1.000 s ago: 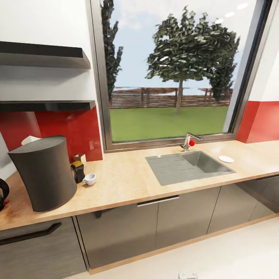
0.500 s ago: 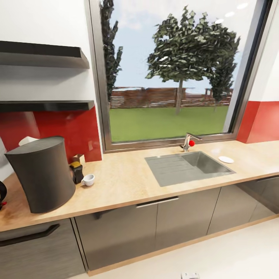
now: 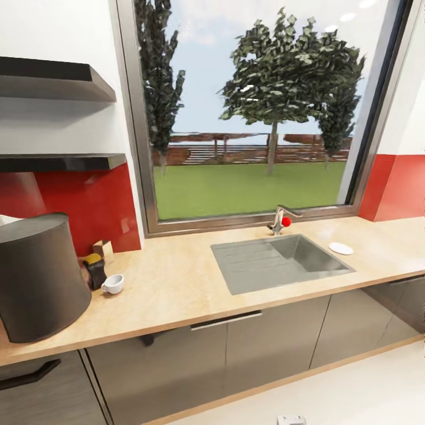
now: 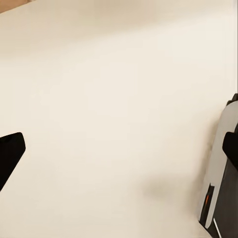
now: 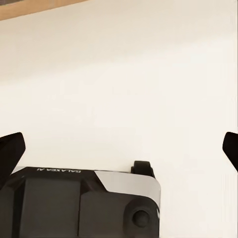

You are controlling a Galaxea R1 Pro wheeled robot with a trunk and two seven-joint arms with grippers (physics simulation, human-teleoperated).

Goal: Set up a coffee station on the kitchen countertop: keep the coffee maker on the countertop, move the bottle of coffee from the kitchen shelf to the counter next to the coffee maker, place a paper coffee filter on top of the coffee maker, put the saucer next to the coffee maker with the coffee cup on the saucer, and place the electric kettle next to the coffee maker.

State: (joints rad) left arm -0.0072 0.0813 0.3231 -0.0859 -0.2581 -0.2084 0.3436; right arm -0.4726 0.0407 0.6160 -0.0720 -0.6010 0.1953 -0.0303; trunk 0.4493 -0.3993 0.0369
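Both grippers hung over bare pale floor. The left gripper (image 4: 119,148) had its dark fingertips (image 4: 10,151) far apart at opposite edges of its wrist view, jaws wide and holding nothing, with part of the robot's base (image 4: 220,183) at the right edge. The right gripper (image 5: 119,148) was spread just as wide, empty too, one fingertip (image 5: 11,146) at the left edge and the robot's base (image 5: 84,203) along the bottom of that view.

Up in the head view, the kitchen countertop (image 3: 177,283) ran across the frame's middle with the sink (image 3: 277,262) right of centre. The coffee maker (image 3: 38,277), a charcoal tower, stood at the far left of the frame. Just right of it sat the bottle of coffee (image 3: 94,270), yellow cap up, and the coffee cup (image 3: 112,284) stood beside the bottle on the bare wood. The saucer (image 3: 341,248) lay well apart, right of the sink. The kitchen shelf (image 3: 59,162) hung on the wall at the left of the frame, over the red backsplash (image 3: 88,203).
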